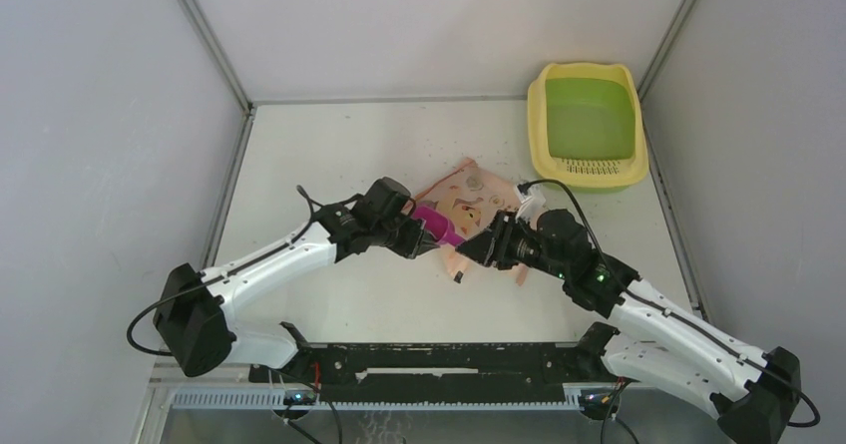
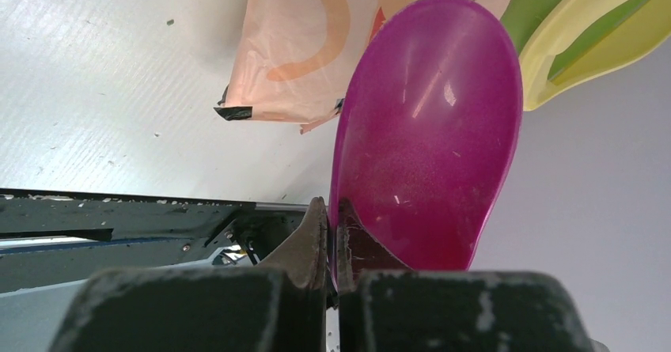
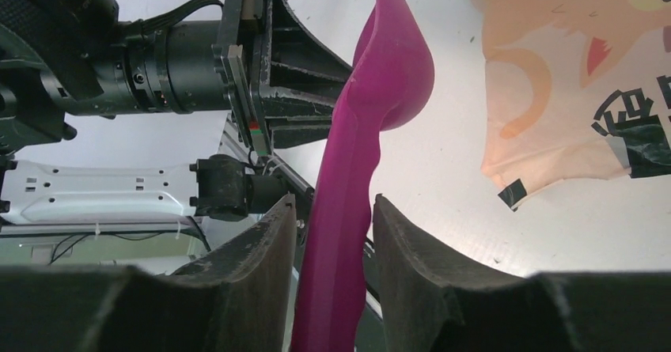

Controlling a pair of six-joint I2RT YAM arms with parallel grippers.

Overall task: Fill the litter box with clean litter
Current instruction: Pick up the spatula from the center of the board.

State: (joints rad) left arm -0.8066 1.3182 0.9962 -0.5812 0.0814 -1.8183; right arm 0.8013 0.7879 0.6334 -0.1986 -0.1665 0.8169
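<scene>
1. L gripper (image 2: 332,210): jaws pinched tight on rim of magenta scoop (image 2: 431,130) at bowl end, hollow face toward wrist cam. Thin-edge pinch = poor leverage; likely to twist under load.
2. R gripper (image 3: 336,210): jaws approx. half-wide, straddling scoop handle. Sliver of gap on one side, so not clamped as far as visible. Prob. best hold for scooping: mid-handle, flat sides to jaws.
3. Same scoop: empty, held betw. both grippers above table (image 1: 329,304). Hard plastic, so stiff & light. Glossy, so a bit slippery. Needs firm squeeze; no crush risk.
4. Just beyond: bag (image 1: 469,197), peach-pink, lying flattish, black tape (image 2: 233,113) at one corner. Thin film, floppy; will shift or crumple if pushed w/ scoop. Prob. needs mouth held by other arm. Opening not visible.
5. Loose litter (image 2: 169,22): only stray specks on table visible. Bulk presumably in bag, can't confirm. Granular, pours & spills easily. Keep scoop level, no overfilling.
6. Far R corner: litter box (image 1: 539,115), well apart from both grippers, slotted step on near side. Green basin looks bare, so fill not begun. Rigid, light, may slide if bumped; tip in from above w/o contact.
</scene>
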